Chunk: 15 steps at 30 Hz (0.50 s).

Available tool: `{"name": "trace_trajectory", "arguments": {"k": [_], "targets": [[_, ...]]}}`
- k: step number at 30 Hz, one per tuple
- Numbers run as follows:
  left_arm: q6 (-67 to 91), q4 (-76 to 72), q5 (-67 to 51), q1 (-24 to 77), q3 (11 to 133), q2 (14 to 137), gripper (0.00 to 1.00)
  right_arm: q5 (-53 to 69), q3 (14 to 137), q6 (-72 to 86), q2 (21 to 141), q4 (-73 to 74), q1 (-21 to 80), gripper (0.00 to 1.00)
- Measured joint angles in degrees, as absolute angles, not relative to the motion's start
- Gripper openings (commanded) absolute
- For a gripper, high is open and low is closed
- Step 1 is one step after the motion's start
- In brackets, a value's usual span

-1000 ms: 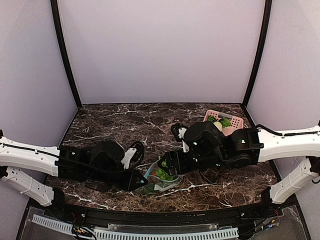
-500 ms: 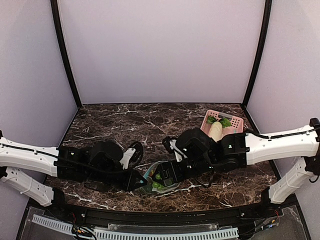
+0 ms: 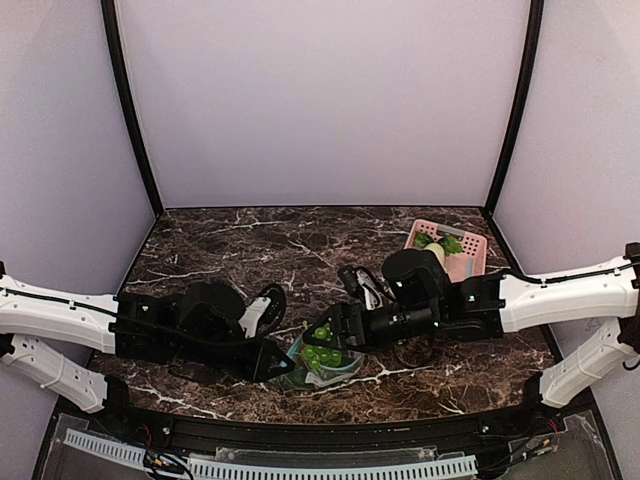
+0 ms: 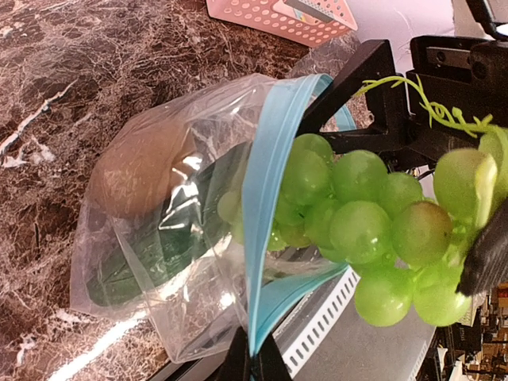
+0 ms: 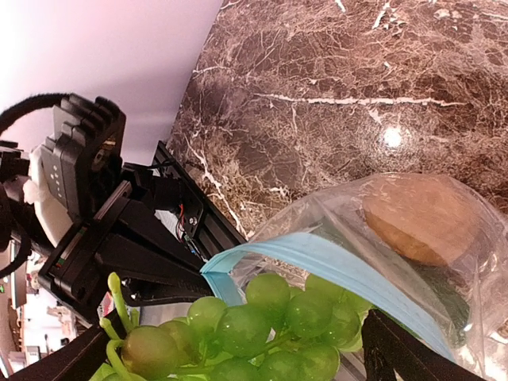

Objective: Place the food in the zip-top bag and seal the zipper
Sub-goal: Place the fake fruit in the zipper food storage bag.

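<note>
The clear zip-top bag (image 3: 338, 373) lies at the table's near middle with its mouth open. In the left wrist view the bag (image 4: 186, 305) holds a round brown lump (image 4: 135, 171) and a dark green piece (image 4: 155, 250). My left gripper (image 4: 254, 367) is shut on the teal zipper (image 4: 270, 182) and holds the mouth edge up. My right gripper (image 5: 238, 357) is shut on a bunch of green grapes (image 5: 270, 325). The grapes (image 4: 357, 222) sit at the bag's mouth, partly between the two zipper strips (image 5: 333, 262). From above, the right gripper (image 3: 325, 345) meets the left gripper (image 3: 278, 365) over the bag.
A pink basket (image 3: 468, 262) stands at the back right with a white and green vegetable in it, and it shows at the top of the left wrist view (image 4: 278, 16). The table's near rail (image 3: 300, 432) lies just beyond the bag.
The right arm dipped the grapes toward the bag's mouth, then drew back a little and turned its wrist. The left gripper has held the zipper edge still.
</note>
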<state>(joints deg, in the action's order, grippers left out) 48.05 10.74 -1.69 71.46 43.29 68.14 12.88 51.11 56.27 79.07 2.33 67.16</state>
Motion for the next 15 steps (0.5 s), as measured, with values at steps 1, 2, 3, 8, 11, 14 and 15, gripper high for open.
{"name": "trace_trajectory", "arguments": {"k": [1, 2, 3, 8, 11, 14, 15], "targets": [[48.1, 10.8, -1.7, 71.4, 43.3, 68.1, 0.01, 12.9, 50.5, 57.3, 79.1, 1.2, 66.9, 0.99], [48.1, 10.7, -1.8, 71.4, 43.3, 68.1, 0.01, 13.2, 49.5, 58.5, 79.0, -0.7, 66.5, 0.99], [48.1, 10.7, -1.9, 71.4, 43.3, 68.1, 0.01, 13.6, 48.5, 59.6, 79.0, -2.6, 66.2, 0.99], [48.2, 10.5, -2.2, 71.2, 42.9, 68.1, 0.01, 11.6, 50.4, 60.0, 79.7, 0.2, 66.5, 0.99], [48.2, 10.3, -2.2, 71.1, 42.8, 68.1, 0.01, 11.0, 53.7, 58.4, 80.0, -0.2, 67.2, 0.99], [48.2, 9.9, -2.3, 71.0, 42.6, 68.1, 0.01, 10.5, 50.3, 58.3, 77.1, -4.1, 66.8, 0.99], [48.2, 9.9, -2.3, 70.9, 42.6, 68.1, 0.01, 11.0, 49.2, 58.6, 76.4, -5.1, 66.2, 0.99]]}}
